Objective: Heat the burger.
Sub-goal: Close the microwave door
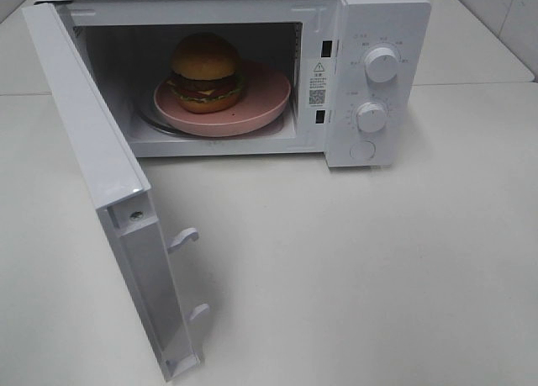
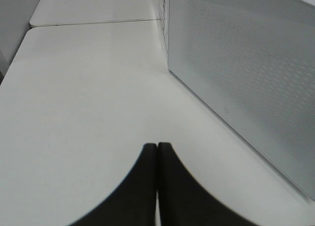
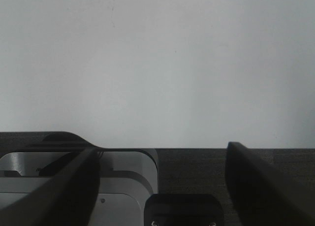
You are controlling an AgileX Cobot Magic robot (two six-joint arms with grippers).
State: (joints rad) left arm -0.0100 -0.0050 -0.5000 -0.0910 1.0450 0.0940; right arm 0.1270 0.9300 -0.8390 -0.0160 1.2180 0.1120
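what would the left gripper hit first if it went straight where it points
Likely nothing soon: left gripper points over the table, passing close beside the open microwave door; depth unclear.

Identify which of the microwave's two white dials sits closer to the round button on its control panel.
The lower dial, directly above the round button; the upper dial sits higher, farther from it.
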